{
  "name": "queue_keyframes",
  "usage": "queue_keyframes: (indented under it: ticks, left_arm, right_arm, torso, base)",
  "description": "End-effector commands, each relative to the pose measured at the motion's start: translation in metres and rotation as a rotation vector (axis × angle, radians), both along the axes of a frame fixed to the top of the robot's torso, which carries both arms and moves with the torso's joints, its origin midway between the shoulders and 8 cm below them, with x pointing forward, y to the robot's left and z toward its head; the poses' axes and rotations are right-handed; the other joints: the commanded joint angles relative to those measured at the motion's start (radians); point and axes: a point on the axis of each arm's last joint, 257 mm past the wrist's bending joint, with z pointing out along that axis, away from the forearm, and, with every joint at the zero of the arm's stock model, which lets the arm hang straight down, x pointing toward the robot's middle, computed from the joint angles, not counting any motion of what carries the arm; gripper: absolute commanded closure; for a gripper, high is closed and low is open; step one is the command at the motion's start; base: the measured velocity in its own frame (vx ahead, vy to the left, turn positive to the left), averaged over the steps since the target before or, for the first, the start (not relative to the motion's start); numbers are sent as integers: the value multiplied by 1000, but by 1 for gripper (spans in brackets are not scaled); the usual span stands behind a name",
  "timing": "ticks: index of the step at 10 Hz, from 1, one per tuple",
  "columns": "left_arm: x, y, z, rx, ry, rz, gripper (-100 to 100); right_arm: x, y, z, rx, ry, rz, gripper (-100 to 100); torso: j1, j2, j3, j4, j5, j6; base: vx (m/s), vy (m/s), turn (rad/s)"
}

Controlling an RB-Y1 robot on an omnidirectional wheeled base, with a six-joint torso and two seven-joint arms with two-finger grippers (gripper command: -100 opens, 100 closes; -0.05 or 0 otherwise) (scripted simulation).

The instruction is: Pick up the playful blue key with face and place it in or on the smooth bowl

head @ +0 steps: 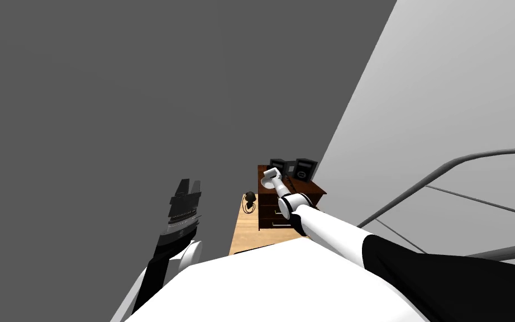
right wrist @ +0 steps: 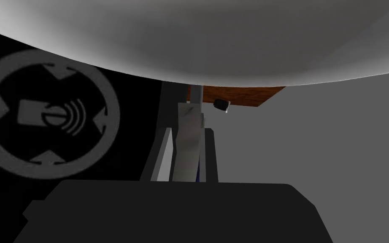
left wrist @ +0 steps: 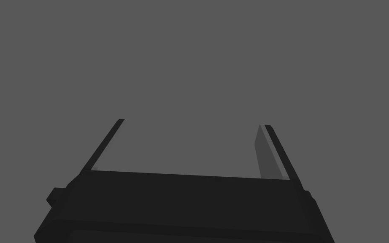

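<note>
Right arm is stretched out over the dark wood dresser (head: 301,193). Right gripper (right wrist: 187,130) has its fingers closed tight on the key (right wrist: 197,176). Only a blue sliver of it shows low between them, beside a narrow pale grey strip I can't tell apart from it.

The bowl (right wrist: 198,42) is pale, smooth and rounded. Its curved wall sits just ahead of the fingertips, with the dresser's wood showing past its lower edge. A black box (right wrist: 48,114) with a round grey emblem stands close beside the bowl.

Left gripper (head: 189,183) is raised at my left, well apart from the dresser. Its fingers are spread wide with nothing between them.

Handling, my read:
- The key is small, light and stiff, likely hard and a bit slick. There's no crush risk, but it can pivot or slip in a flat pinch.
- The pinch looks to be across its flat faces, which is the right hold. I can't see where along the key it sits.
- The bowl is smooth and probably light, so nudging its wall could slide it.

Orientation, my read: the key's long axis seems to run along the fingers, with the free end pointing away from the hand at the bowl's wall. I can't tell which way the face looks.

The key looks to be facing the bowl's wall, not over the rim, so it needs a lift before release. Let go low inside to stop a bounce.
</note>
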Motion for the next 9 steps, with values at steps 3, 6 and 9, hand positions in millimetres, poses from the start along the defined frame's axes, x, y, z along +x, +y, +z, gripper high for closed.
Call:
queue_keyframes:
  ticks: [3, 6, 9]
  left_arm:
    - [0, 0, 0, 0, 0, 0, 0]
    - [0, 0, 0, 0, 0, 0, 0]
    - [0, 0, 0, 0, 0, 0, 0]
  right_arm:
    - [2, -50, 29, -50, -26, -71, 100]
    - [3, -79, 49, -78, -43, -114, 100]
    - [2, -111, 78, -115, -59, -166, 100]
  torso:
    - [-6, 4, 3, 2, 0, 5]
    - [-15, 9, 7, 5, -1, 13]
    - [-21, 13, 10, 7, -1, 18]
  base:
    - [-136, -24, -10]
    - [-124, -60, -19]
    - [-119, -93, -30]
